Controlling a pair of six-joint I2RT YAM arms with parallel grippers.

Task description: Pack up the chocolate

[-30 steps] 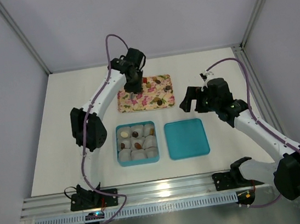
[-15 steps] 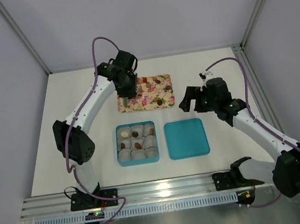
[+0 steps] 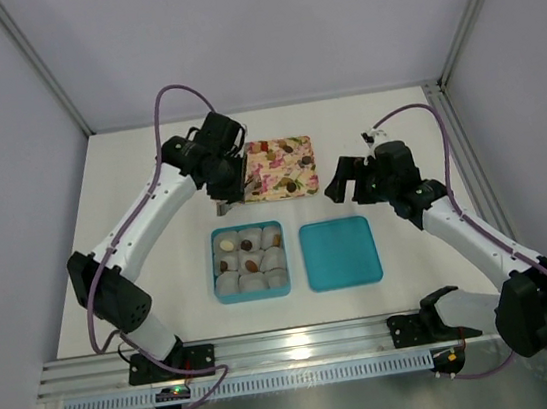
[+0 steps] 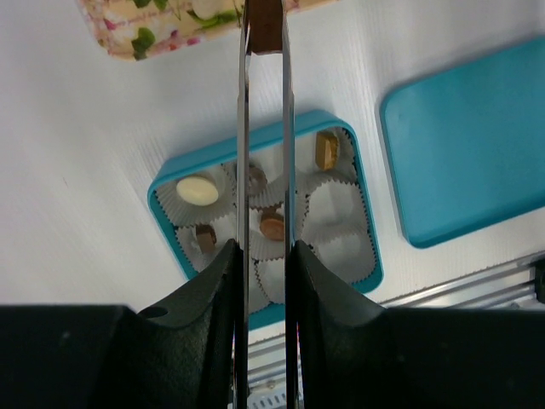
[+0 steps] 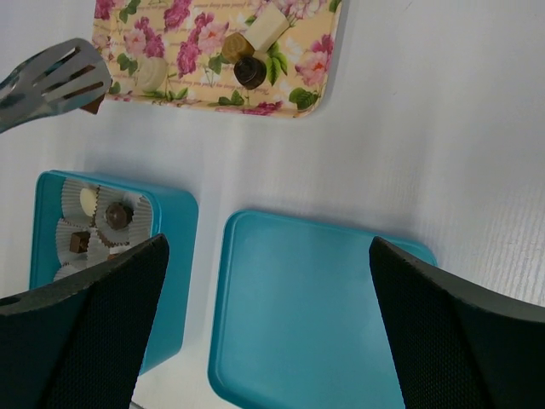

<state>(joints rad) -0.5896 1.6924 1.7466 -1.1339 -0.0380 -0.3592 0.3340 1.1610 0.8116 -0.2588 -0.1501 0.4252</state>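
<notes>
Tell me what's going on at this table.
The left end effector is squeezing a pair of tongs that pinch one brown chocolate, held above the table between the flowered tray and the blue box. Some of the box's paper cups already hold chocolates, others are empty, and a few more pieces lie on the tray. The right end effector hangs open and empty near the box's lid.

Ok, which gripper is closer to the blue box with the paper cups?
Left. The left gripper, holding tongs, hovers just past the box at its far edge. The right gripper sits open further right, beyond the far edge of the lid.
</notes>
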